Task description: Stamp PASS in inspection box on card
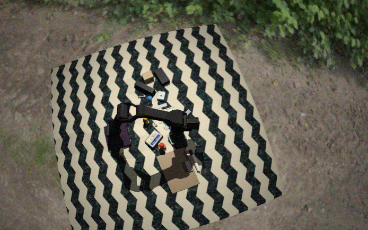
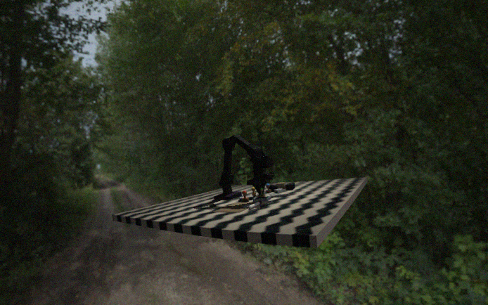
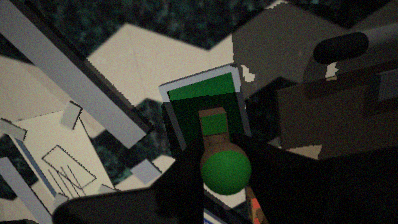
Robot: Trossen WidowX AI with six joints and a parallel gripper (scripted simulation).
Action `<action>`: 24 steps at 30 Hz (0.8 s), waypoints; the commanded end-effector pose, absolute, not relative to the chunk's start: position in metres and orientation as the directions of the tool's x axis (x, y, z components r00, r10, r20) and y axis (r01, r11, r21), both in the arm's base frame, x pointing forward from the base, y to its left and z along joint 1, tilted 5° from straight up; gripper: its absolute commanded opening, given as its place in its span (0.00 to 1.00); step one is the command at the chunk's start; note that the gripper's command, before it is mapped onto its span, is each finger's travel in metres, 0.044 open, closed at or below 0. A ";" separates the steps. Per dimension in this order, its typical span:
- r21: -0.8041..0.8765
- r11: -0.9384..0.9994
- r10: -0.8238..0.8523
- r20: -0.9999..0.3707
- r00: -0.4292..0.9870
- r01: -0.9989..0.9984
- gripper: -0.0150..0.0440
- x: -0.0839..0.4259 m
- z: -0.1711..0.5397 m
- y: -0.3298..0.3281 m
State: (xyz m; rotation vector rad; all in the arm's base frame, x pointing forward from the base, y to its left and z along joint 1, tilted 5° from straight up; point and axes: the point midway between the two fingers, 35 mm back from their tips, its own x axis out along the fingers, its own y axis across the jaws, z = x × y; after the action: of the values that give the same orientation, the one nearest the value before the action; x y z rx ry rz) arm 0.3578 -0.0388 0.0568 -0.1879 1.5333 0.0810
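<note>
My gripper (image 3: 226, 171) is shut on a stamp with a round green knob and a wooden base with a green label (image 3: 214, 124). It points down, and the stamp stands over the near part of the green ink pad (image 3: 200, 87) in its grey tray. Its underside is hidden, so I cannot tell if it touches the pad. The pale card (image 3: 42, 132) lies at the left of the wrist view, with small grey blocks at its edges. A thin outlined box (image 3: 77, 161) shows on it, with dark thin lines across its lower left part.
A red-knobbed stamp (image 1: 161, 145), a yellow-knobbed stamp (image 1: 146, 121) and a blue-knobbed stamp (image 1: 149, 97) stand near the arm. A blue-and-cream box (image 1: 153, 139), a brown board (image 1: 180, 185) and a pale cylinder (image 1: 195, 165) lie nearby. Dark blocks (image 1: 161, 76) (image 1: 145, 88) lie farther off. A grey bar (image 3: 75, 75) lies beside the card.
</note>
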 end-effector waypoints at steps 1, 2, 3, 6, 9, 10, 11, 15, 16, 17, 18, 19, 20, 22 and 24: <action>-0.069 0.983 -0.063 -0.997 0.040 -0.171 0.25 0.359 0.055 -0.039; -0.069 0.983 -0.063 -0.997 0.040 -0.171 0.25 0.359 0.055 -0.039; -0.069 0.983 -0.063 -0.997 0.040 -0.171 0.25 0.359 0.055 -0.039; -0.069 0.983 -0.063 -0.997 0.040 -0.171 0.25 0.359 0.055 -0.039; -0.069 0.983 -0.063 -0.997 0.040 -0.171 0.25 0.359 0.055 -0.039; -0.069 0.983 -0.063 -0.997 0.040 -0.171 0.25 0.359 0.056 -0.039; -0.069 0.983 -0.063 -0.997 0.040 -0.171 0.25 0.359 0.056 -0.039; -0.069 0.983 -0.063 -0.997 0.040 -0.171 0.25 0.359 0.058 -0.038; -0.069 0.983 -0.063 -0.997 0.040 -0.171 0.25 0.359 0.059 -0.038; -0.069 0.983 -0.063 -0.997 0.040 -0.171 0.25 0.359 0.059 -0.038; -0.069 0.983 -0.063 -0.997 0.040 -0.171 0.25 0.359 0.060 -0.038; -0.069 0.983 -0.063 -0.997 0.040 -0.171 0.25 0.359 0.060 -0.038; -0.069 0.983 -0.063 -0.997 0.040 -0.171 0.25 0.359 0.061 -0.038; -0.069 0.983 -0.063 -0.997 0.040 -0.171 0.25 0.359 0.062 -0.038; -0.069 0.983 -0.063 -0.997 0.040 -0.171 0.25 0.358 0.063 -0.038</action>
State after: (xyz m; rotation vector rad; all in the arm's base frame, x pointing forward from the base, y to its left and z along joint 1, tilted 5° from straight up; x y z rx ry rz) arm 0.3585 -0.0386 0.0606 -0.1885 1.5312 0.0812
